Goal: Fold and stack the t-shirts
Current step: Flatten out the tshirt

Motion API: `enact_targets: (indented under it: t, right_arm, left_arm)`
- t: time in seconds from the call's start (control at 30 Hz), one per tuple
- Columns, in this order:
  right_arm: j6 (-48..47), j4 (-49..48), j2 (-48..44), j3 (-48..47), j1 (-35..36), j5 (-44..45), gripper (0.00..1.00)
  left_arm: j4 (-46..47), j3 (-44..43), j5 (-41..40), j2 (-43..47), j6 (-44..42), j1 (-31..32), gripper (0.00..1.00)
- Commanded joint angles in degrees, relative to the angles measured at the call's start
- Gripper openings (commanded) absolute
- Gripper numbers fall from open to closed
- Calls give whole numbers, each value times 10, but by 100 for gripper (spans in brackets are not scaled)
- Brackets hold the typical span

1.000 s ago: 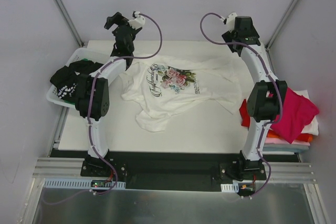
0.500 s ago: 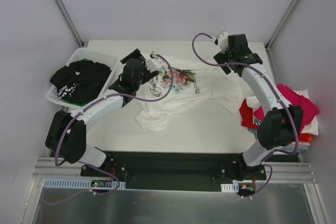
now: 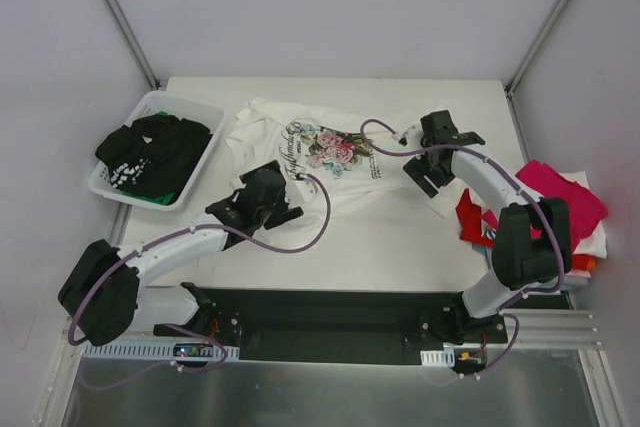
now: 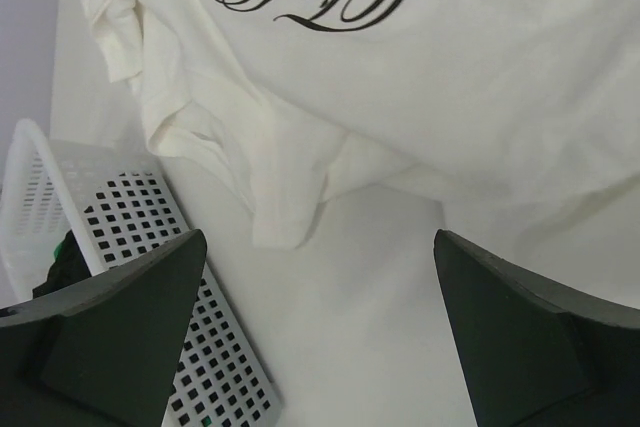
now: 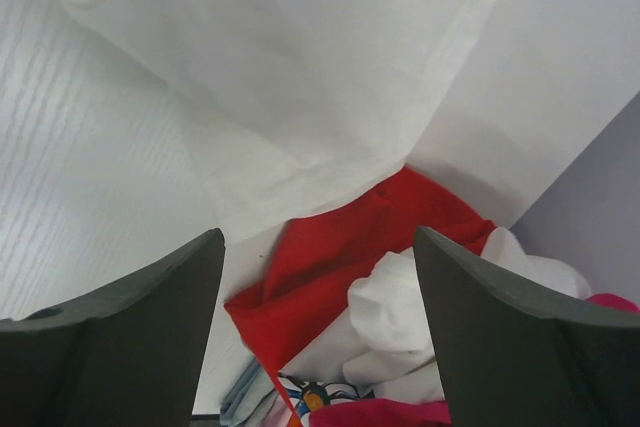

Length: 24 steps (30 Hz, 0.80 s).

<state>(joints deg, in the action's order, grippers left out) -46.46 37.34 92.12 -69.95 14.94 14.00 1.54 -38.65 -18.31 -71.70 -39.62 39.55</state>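
Left gripper (image 4: 315, 247) gapes wide, empty, over the white tee's (image 3: 330, 152) lower-left edge; right gripper (image 5: 318, 237), open and empty, hangs over its right edge by a red tee (image 5: 400, 217).

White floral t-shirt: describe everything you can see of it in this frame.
The white floral t-shirt is soft cream-white cloth, lying print-up, spread but rumpled on the table. Its chest shows pink roses with green leaves beside dark cursive script. One short sleeve is bunched beside the white basket; the opposite edge meets a red t-shirt. The left tool and right tool hover open above its edges; whether either touches the cloth is unclear.
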Motion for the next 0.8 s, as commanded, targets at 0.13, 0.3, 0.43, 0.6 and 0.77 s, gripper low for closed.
enact_targets:
  t: [0.13, 0.3, 0.43, 0.6, 0.77]
  right_arm:
    - [24, 21, -56, 53, 33, -20, 79]
    - [24, 16, -47, 75, 39, -15, 79]
    - [23, 12, -40, 94, 39, -11, 78]
    - [26, 5, -42, 106, 40, -14, 78]
    - [29, 4, -29, 109, 40, -20, 78]
  left_arm:
    - [-79, 45, -2, 83, 60, 66, 98]
    - [-96, 67, 6, 86, 75, 77, 98]
    - [-123, 74, 25, 100, 89, 91, 98]
    - [-135, 74, 31, 105, 98, 97, 98]
    - [-138, 68, 49, 93, 104, 100, 99]
